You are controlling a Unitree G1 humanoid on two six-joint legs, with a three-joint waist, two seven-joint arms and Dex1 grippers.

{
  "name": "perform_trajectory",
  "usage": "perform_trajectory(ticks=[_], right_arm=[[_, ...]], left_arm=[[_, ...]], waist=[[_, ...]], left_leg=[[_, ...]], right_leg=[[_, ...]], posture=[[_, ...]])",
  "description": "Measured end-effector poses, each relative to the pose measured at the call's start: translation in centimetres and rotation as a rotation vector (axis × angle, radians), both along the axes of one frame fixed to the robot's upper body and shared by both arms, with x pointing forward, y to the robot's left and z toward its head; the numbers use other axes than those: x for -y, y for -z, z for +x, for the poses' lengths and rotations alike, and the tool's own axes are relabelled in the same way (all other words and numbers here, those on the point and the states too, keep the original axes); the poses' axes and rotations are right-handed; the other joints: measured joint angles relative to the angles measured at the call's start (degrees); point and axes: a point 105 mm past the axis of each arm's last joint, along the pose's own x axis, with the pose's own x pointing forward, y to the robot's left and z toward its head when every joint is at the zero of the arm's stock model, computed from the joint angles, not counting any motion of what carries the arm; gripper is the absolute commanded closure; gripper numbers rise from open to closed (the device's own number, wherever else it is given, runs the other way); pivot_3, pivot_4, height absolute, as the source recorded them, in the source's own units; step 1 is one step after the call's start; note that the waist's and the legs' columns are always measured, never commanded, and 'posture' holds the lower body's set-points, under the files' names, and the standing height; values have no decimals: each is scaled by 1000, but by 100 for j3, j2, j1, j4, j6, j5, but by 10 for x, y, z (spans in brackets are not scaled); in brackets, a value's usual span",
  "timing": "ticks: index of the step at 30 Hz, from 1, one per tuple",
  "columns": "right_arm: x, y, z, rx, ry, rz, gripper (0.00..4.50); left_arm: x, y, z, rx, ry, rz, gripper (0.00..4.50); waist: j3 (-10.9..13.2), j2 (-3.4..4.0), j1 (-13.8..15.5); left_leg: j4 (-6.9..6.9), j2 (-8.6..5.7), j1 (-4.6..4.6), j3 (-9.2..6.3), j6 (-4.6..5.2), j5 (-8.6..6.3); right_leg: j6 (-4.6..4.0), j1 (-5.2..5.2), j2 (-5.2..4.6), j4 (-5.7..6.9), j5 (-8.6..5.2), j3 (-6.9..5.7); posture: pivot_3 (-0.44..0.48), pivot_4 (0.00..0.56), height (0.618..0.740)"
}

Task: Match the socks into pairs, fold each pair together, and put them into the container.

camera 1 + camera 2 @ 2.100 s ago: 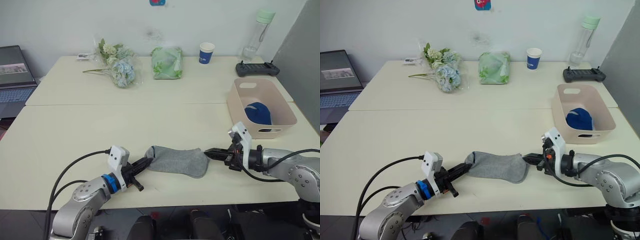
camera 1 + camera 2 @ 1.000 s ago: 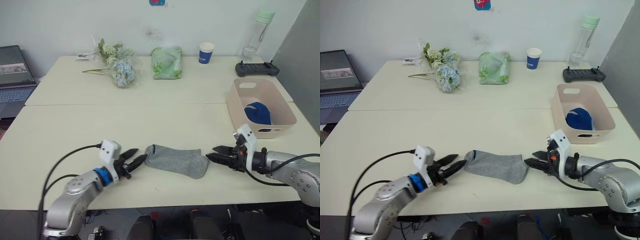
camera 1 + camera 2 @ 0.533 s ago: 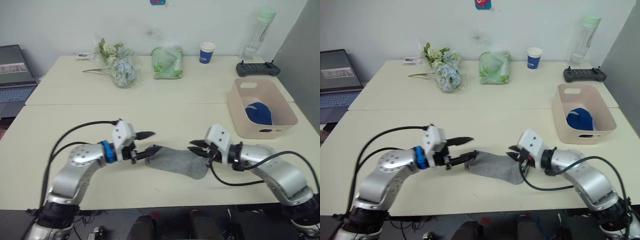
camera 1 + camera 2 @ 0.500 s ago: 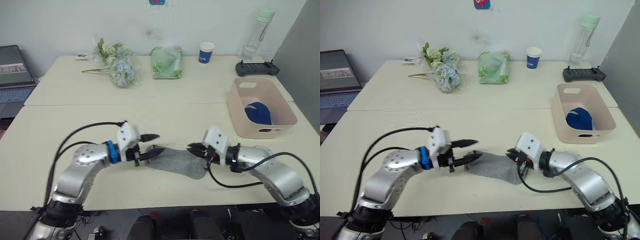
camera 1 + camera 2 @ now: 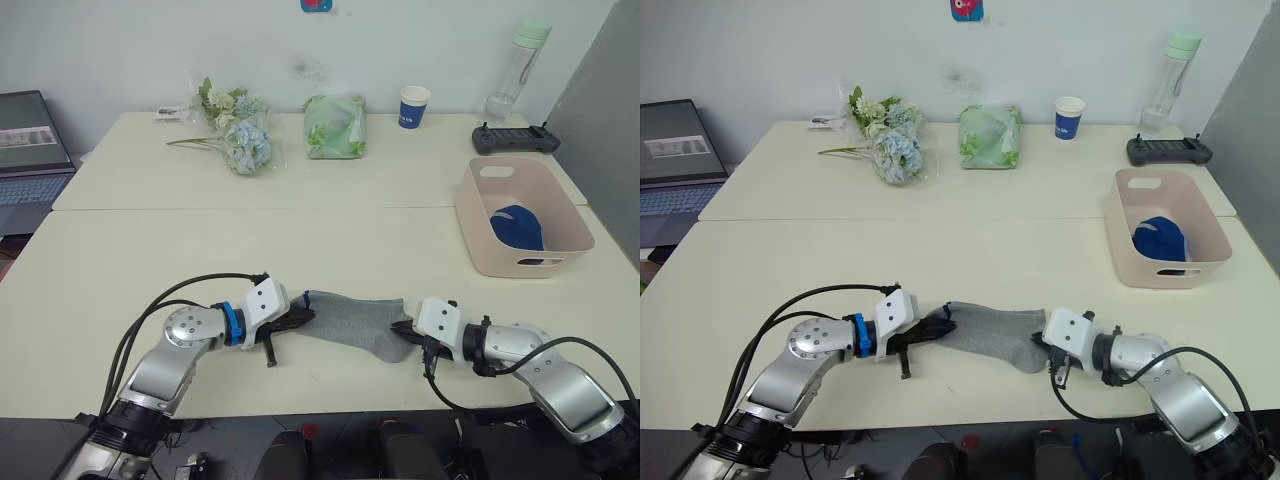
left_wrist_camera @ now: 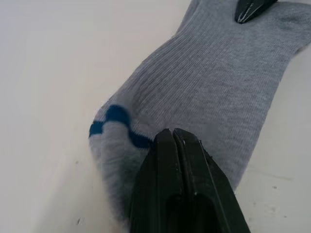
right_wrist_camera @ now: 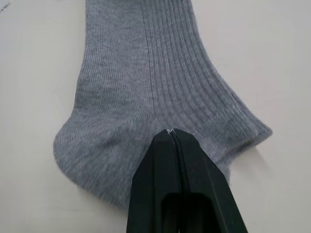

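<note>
Now both hands pinch the ribbed grey sock (image 5: 355,321).

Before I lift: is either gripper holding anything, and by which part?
Both pinch the grey sock lying on the table: the left gripper shut on its blue-trimmed toe end, the right gripper shut on the opposite end.

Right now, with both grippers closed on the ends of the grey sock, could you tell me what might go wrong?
Both grips look shallow: the left gripper pinches only the toe end of the grey ribbed knit sock, the right gripper only its other end, so either could slip on lifting. If the arms pull apart, the knit may stretch. The pale pink plastic tub lies well off to the right, a long carry.
</note>
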Motion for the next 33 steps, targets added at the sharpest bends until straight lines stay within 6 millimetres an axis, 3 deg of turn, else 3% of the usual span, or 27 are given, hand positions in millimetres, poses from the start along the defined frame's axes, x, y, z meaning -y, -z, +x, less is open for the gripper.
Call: perform_trajectory(ticks=[6,8,12,20,27,30,33], right_arm=[[5,-15,-4,-133,105,172,4500],[8,-25,-4,-143,149,219,4107],[19,-29,-6,-181,231,251,2868],[25,-7,-10,-311,388,248,39],[15,-10,-7,-382,414,286,39],[10,-10,-5,-382,395,275,666],[9,-8,-5,-389,392,276,1694]], left_arm=[[4,-13,-3,-37,-2,-103,4475],[9,-18,-5,-33,12,-125,4500],[9,-26,-4,-23,-3,-144,4500],[8,-36,-4,-8,-18,-162,4500],[8,-36,-4,-8,-29,-164,4500],[9,-36,-4,-8,-29,-165,4500],[10,-36,-4,-7,-28,-167,4500]], waist=[[2,1,1],[1,1,-1],[1,1,-2],[1,1,-12],[1,1,-13],[1,1,-20],[1,1,-18]], left_leg=[[1,1,-6,-5,0,0],[1,2,-7,-6,0,0],[0,2,-6,-7,0,0],[0,1,-2,3,0,0],[-1,3,-3,0,0,0],[-1,3,-1,1,0,0],[-2,3,-2,-1,0,0]], right_leg=[[0,-4,0,1,0,4],[0,-4,0,1,0,6],[0,-3,0,2,0,5],[0,-4,2,4,0,4],[0,-4,4,3,0,4],[0,-4,4,4,0,2],[1,-4,4,3,0,2]], posture=[[0,150,740],[0,150,740],[0,150,740],[0,150,740],[0,150,740],[0,150,740],[0,150,740]])
